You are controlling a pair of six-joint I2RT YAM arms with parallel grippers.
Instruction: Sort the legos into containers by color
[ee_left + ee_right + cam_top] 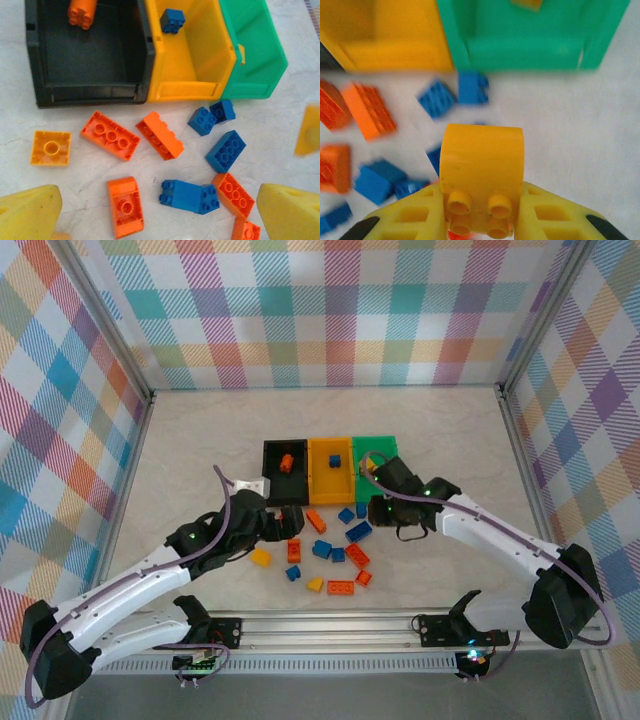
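While we are clamping the right gripper (482, 217) on a yellow brick (482, 160), its jaws pressing the brick's two flanks, we are holding that brick just in front of the green bin (530, 50). From the jaws, the bin's near wall is lying straight ahead and a little to the right. The brick's long axis seems to be pointing roughly toward that wall, studs facing back at the wrist. We are judging that the coming move is calling for a lift over the wall. The left gripper (160, 215) is hanging wide open, gripping nothing, over the loose bricks (160, 136), farther from the green bin, so the right arm is sitting nearer.
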